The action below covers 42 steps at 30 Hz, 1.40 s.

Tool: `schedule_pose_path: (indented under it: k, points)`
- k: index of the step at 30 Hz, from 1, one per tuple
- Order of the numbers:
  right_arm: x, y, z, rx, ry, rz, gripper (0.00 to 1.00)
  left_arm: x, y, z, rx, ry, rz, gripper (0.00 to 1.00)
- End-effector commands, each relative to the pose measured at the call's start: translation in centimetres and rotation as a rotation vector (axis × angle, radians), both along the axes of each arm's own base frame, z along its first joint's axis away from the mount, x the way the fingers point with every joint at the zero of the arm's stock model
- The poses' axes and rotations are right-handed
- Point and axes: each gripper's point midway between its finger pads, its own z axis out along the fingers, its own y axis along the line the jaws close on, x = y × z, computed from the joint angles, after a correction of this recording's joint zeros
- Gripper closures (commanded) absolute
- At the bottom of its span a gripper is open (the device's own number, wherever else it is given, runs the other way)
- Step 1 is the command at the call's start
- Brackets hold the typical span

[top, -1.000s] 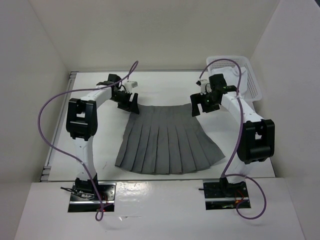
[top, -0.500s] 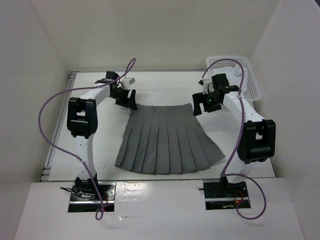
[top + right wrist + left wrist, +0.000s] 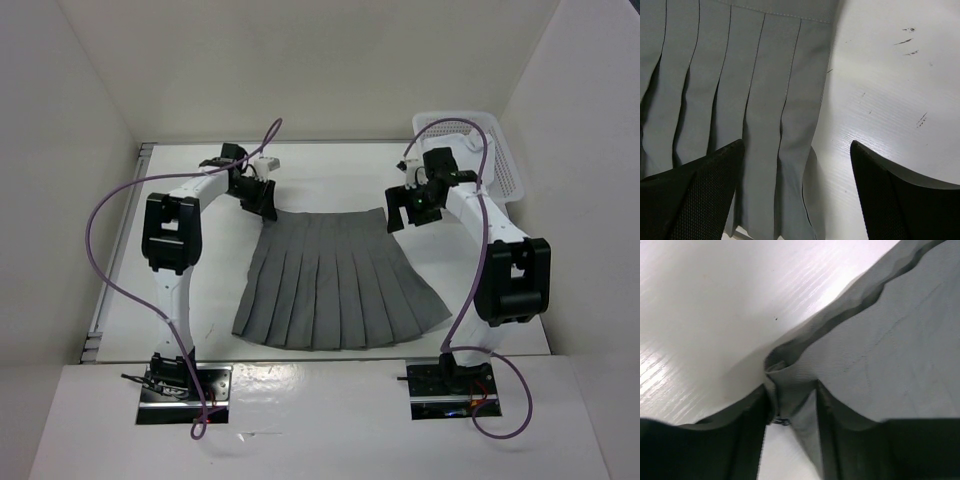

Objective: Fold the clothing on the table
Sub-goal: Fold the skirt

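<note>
The clothing [image 3: 330, 285], a dark grey pleated skirt, lies flat on the white table [image 3: 330, 172], waistband far and hem near. My left gripper [image 3: 262, 203] is at the waistband's far left corner. In the left wrist view its jaws [image 3: 791, 400] are closing on that corner, and the fabric [image 3: 880, 340] puckers into a fold between the dark fingers [image 3: 740, 440]. My right gripper [image 3: 398, 215] hovers open over the skirt's right edge near the waistband. Its wrist view shows pleats [image 3: 740, 75] and bare table [image 3: 880, 90] between wide-apart fingertips [image 3: 796, 145].
A white lattice basket [image 3: 500, 160] stands at the far right corner, just behind the right arm. White walls close in the table on three sides. Purple cables loop from both arms. Small dark scuffs [image 3: 907, 42] mark the tabletop right of the skirt.
The left gripper has shifted slightly right onto the waistband corner and its jaws are closing on the fabric. The right gripper has barely moved and stays open.
</note>
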Motion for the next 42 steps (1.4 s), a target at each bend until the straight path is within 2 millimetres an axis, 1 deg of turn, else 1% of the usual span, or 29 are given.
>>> schedule_pose_path:
  k: [1, 2, 3, 5, 6, 7, 8, 9, 10, 11, 12, 13, 14, 17, 18, 19, 20, 21, 22, 24, 29, 33, 34, 36, 37, 38, 39, 41, 42]
  points:
    - [0.9, -0.2, 0.7, -0.003, -0.013, 0.005, 0.1, -0.9, 0.2, -1.4, -0.02, 0.04, -0.036, 0.54]
    - [1.2, -0.2, 0.7, -0.003, -0.015, 0.005, 0.1, -0.9, 0.2, -1.4, -0.02, 0.04, -0.036, 0.62]
    - [1.2, -0.2, 0.7, -0.003, -0.015, 0.005, 0.1, -0.9, 0.2, -1.4, -0.02, 0.04, -0.036, 0.66]
    - [2.1, 0.0, 0.9, 0.004, -0.025, 0.018, 0.1, -0.9, 0.2, -1.4, -0.02, 0.04, -0.036, 0.76]
    - [2.3, 0.7, 1.0, 0.034, -0.027, 0.045, 0.1, -0.8, 0.6, -1.4, -0.021, 0.04, -0.027, 0.77]
    - [2.6, 0.5, 0.5, 0.051, -0.014, 0.053, 0.1, -0.8, 0.6, -1.4, -0.021, 0.04, -0.027, 0.77]
    - [3.3, 0.4, 0.8, 0.072, -0.023, 0.051, 0.1, -0.5, 0.5, -1.1, -0.022, 0.03, -0.027, 0.77]
    - [3.5, 1.1, 0.9, 0.106, -0.024, 0.086, 0.1, -0.7, 0.6, -1.1, -0.021, 0.04, -0.027, 0.79]
    - [4.1, 0.9, 1.1, 0.124, -0.034, 0.091, 0.1, -0.7, 0.6, -1.1, -0.021, 0.04, -0.027, 0.79]
    - [4.6, 0.4, 0.3, 0.139, -0.02, 0.093, 0.1, -0.7, 0.6, -1.1, -0.021, 0.04, -0.027, 0.8]
    - [4.9, 0.4, 0.2, 0.16, -0.015, 0.094, 0.1, -0.9, 0.6, -1.2, -0.02, 0.049, -0.027, 0.8]
    - [5.6, 0.8, 0.7, 0.202, -0.03, 0.116, 0.12, -0.9, 0.6, -1.2, -0.02, 0.05, -0.027, 0.8]
    - [5.7, 0.3, -0.4, 0.22, 0.002, 0.111, 0.12, -1.2, 0.7, -1.4, -0.017, 0.053, -0.034, 0.8]
    - [6.7, 0.5, -0.8, 0.265, 0.003, 0.142, 0.15, -1.5, 0.8, -1.9, -0.007, 0.064, -0.03, 0.8]
    - [6.9, 0.0, -2.1, 0.266, 0.033, 0.134, 0.17, -1.4, 0.8, -1.5, -0.008, 0.055, -0.03, 0.8]
    - [7.4, 0.2, -2.2, 0.278, 0.03, 0.14, 0.18, -1.4, 0.8, -1.5, -0.008, 0.055, -0.03, 0.8]
    - [7.3, 0.4, -2.6, 0.29, 0.046, 0.153, 0.19, -1.4, 0.8, -1.5, -0.008, 0.055, -0.03, 0.8]
    - [7.3, 0.3, -3.9, 0.289, 0.074, 0.159, 0.19, -1.7, 0.8, -1.7, -0.007, 0.064, -0.03, 0.8]
    - [7.5, 0.6, -4.0, 0.306, 0.082, 0.164, 0.21, -1.7, 0.8, -1.7, -0.007, 0.064, -0.03, 0.8]
    - [7.7, 0.8, -5.0, 0.327, 0.1, 0.176, 0.25, -1.7, 0.8, -1.7, -0.007, 0.064, -0.03, 0.8]
    - [8.2, 1.0, -5.7, 0.34, 0.114, 0.178, 0.32, -1.8, 1.0, -1.8, 0.002, 0.073, -0.027, 0.8]
    - [8.8, 1.5, -6.3, 0.349, 0.118, 0.19, 0.34, -1.8, 1.0, -1.8, 0.002, 0.073, -0.027, 0.8]
    - [9.0, 1.5, -6.0, 0.347, 0.108, 0.192, 0.34, -1.8, 1.0, -1.8, 0.002, 0.073, -0.027, 0.8]
    - [9.2, 1.5, -6.8, 0.349, 0.123, 0.189, 0.35, -1.8, 1.0, -1.8, 0.004, 0.067, -0.034, 0.8]
    - [9.5, 1.5, -6.5, 0.348, 0.111, 0.191, 0.35, -1.8, 1.0, -1.8, 0.004, 0.067, -0.034, 0.8]
    - [9.3, 1.9, -7.6, 0.35, 0.136, 0.196, 0.35, -1.8, 1.0, -1.8, 0.004, 0.067, -0.034, 0.8]
    - [9.5, 2.3, -7.2, 0.348, 0.124, 0.208, 0.35, -1.8, 1.0, -1.8, 0.004, 0.067, -0.034, 0.8]
    - [9.6, 2.6, -8.2, 0.339, 0.141, 0.211, 0.36, -1.8, 1.0, -1.8, 0.004, 0.067, -0.034, 0.8]
    - [9.7, 3.1, -7.9, 0.337, 0.133, 0.223, 0.36, -1.8, 1.0, -1.8, 0.004, 0.067, -0.034, 0.8]
